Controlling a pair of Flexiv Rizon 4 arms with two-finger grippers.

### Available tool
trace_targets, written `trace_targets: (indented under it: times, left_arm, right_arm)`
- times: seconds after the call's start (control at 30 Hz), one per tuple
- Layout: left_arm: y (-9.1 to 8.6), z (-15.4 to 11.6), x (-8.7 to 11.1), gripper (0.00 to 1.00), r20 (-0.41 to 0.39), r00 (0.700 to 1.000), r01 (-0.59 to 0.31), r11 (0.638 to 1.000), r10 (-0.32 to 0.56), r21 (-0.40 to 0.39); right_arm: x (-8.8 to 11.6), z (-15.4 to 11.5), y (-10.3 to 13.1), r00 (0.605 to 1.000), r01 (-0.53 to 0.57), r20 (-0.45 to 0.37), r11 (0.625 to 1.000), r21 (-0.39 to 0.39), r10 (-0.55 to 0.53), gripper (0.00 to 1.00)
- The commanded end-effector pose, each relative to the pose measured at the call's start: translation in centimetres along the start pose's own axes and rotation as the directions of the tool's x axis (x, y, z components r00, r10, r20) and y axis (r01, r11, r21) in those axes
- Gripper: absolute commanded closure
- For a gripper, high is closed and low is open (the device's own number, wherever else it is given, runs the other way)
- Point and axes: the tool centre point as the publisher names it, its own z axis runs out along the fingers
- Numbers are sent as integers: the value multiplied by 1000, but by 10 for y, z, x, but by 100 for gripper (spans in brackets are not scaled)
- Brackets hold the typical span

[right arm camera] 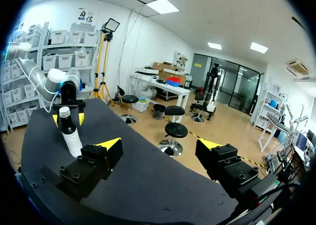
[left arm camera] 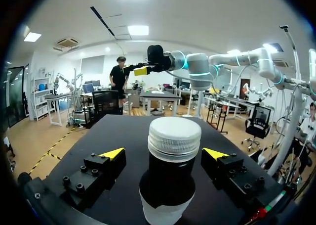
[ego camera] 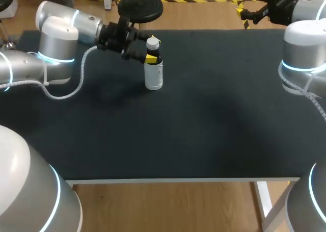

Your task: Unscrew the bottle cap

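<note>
Bottle [ego camera: 153, 71] stands upright near the desk's [ego camera: 204, 130] far edge, left of centre, cap [left arm camera: 174, 138] still on. Left gripper [left arm camera: 164, 153] straddles the neck, fingers spread with gaps both sides (no grip yet). Right gripper [right arm camera: 159, 145] gapes, holding nothing, so unscrewing looks unstarted.

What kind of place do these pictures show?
Probably a robotics lab bench: a left arm and a right arm stand at a black table, and the left gripper is open around a lone bottle.
</note>
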Motion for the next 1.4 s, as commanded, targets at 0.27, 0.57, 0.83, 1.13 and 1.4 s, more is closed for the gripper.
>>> trace_targets:
  times: [0.27,0.57,0.83,1.13,1.4]
  left_arm:
    - [3,0,-4,37,-8,1000,-4,1000,4,7]
    - [2,0,-4,100,-8,1000,-12,1000,12,4]
    - [1,0,-2,100,-10,1000,-30,1000,30,1]
    - [-1,0,0,100,-8,998,-54,999,54,7]
    - [-2,0,0,100,-9,998,-61,998,61,12]
  right_arm:
    - [-1,0,1,1000,0,-2,1000,2,0,0]
    - [-1,0,1,1000,0,-2,1000,2,0,0]
    - [-1,0,1,1000,0,-2,1000,2,0,0]
    - [-1,0,1,1000,0,-2,1000,2,0,0]
    - [-1,0,1,1000,0,-2,1000,2,0,0]
